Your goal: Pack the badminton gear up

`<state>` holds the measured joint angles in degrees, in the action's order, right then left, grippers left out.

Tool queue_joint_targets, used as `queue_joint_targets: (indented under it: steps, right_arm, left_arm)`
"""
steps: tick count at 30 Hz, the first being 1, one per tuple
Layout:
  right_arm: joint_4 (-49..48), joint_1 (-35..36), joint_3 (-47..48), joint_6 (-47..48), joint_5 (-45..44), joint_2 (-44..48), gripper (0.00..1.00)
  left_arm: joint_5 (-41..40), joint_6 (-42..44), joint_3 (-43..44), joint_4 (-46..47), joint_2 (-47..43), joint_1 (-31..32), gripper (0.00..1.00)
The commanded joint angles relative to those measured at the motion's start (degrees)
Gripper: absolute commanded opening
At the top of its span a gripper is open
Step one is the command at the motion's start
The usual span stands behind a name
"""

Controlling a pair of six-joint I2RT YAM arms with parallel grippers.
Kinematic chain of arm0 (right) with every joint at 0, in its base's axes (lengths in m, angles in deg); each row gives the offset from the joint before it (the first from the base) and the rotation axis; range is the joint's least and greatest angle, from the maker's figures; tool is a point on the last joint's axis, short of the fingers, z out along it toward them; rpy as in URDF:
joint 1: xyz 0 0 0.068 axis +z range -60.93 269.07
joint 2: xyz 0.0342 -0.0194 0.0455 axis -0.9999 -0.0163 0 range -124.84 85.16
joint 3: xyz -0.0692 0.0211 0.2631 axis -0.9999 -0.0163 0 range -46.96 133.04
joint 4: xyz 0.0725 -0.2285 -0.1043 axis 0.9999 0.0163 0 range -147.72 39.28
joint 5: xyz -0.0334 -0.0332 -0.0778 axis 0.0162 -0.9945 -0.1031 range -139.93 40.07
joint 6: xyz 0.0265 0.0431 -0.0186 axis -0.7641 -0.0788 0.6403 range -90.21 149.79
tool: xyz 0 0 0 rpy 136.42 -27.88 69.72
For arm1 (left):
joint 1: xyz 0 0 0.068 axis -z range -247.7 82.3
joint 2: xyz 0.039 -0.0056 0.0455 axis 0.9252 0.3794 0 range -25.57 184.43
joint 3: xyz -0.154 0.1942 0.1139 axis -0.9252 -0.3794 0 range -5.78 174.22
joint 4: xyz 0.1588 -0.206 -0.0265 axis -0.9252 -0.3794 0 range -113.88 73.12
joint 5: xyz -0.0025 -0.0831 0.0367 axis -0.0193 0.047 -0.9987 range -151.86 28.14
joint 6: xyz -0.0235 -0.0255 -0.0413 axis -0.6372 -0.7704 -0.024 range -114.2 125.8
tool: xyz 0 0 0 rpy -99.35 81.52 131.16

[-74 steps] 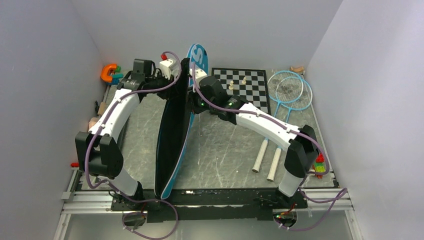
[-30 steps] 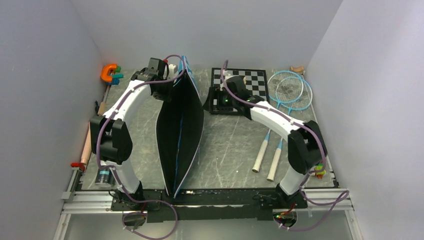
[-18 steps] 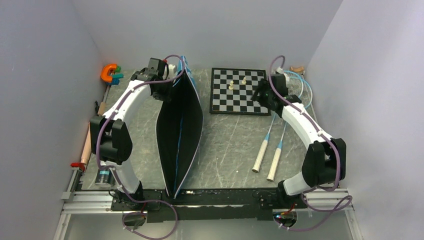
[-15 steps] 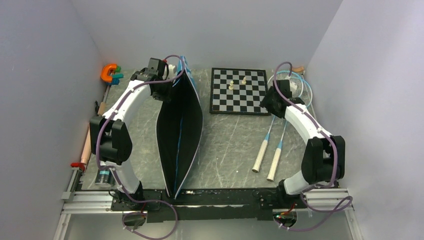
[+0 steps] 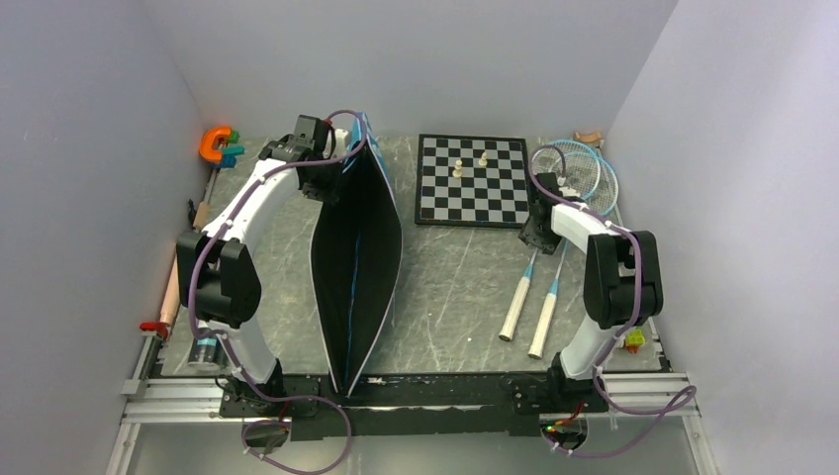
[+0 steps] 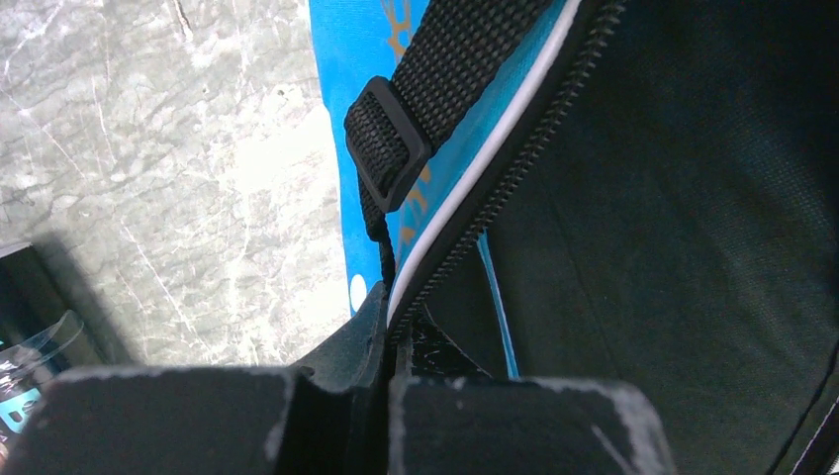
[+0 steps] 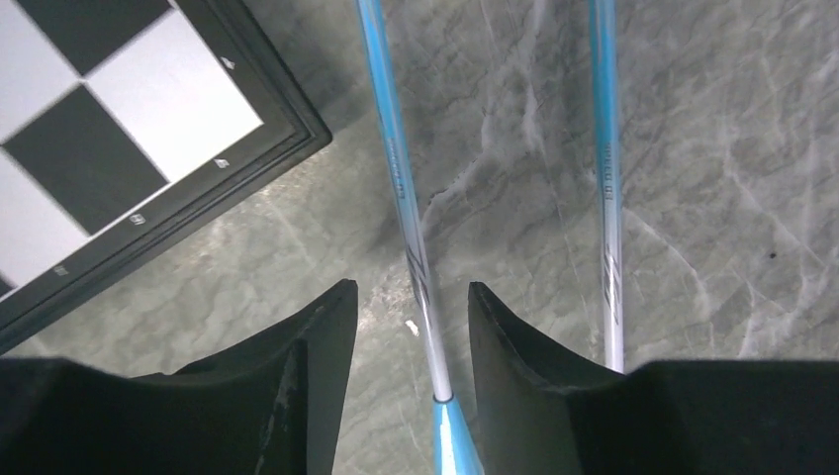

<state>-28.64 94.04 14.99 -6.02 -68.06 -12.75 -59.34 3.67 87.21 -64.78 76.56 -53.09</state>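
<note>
The left gripper (image 6: 391,341) has its fingers pressed together on the zipped rim of the blue racket bag (image 5: 356,257), pinching the white piping and the zip teeth near the bag's far end. A black strap (image 6: 450,59) with a buckle (image 6: 389,143) hangs against the bag's blue outside just above the grip. From above, the bag stands on its edge on the left half of the table (image 5: 455,297), reaching from the near edge towards the back wall, its mouth gaping so the black lining shows. The right gripper (image 7: 411,297) is down at the table with its fingers apart, one on each side of the thin blue shaft of the left racket (image 7: 396,148), a gap showing on both sides of the shaft, so nothing is gripped. The second racket (image 7: 605,148) lies just beside it to the right, roughly parallel, both flat on the table with their round heads at the far right corner and white handles towards the near edge. The chessboard (image 5: 470,183) sits just left of the shafts, its corner close to the right fingers, and an orange clamp (image 5: 215,143) lies in the far left corner
</note>
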Motion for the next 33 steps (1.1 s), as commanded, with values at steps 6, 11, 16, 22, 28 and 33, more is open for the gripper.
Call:
queue_joint_targets:
  steps: [6, 11, 16, 22, 28, 33]
  right_arm:
    - [-1.43, 0.05, -0.92, -1.29, -0.39, -4.25, 0.34]
    - [-2.4, 0.08, -2.01, -1.2, 0.0, -4.12, 0.16]
    - [-3.09, 0.05, -3.58, -1.27, -0.48, -1.12, 0.0]
    - [-0.67, 2.09, -4.44, -0.14, -2.91, 8.21, 0.0]
    - [6.66, 8.79, -3.84, -1.08, -7.01, 18.36, 0.0]
    - [15.51, 18.02, -3.46, -3.02, -9.45, 27.01, 0.0]
  left_arm:
    - [-1.99, 0.83, -0.6, -2.28, -3.34, 1.64, 0.0]
    - [-2.09, 1.01, -1.0, -2.09, -3.4, 1.65, 0.0]
    - [-1.6, 1.33, -0.97, -2.17, -3.43, 1.65, 0.0]
    - [-1.47, 1.43, -1.35, -1.37, -2.76, 1.73, 0.0]
    - [-1.88, 0.96, 1.23, -2.47, 0.85, 1.69, 0.0]
    - [-1.89, 0.05, 5.51, -3.82, 4.81, 1.65, 0.0]
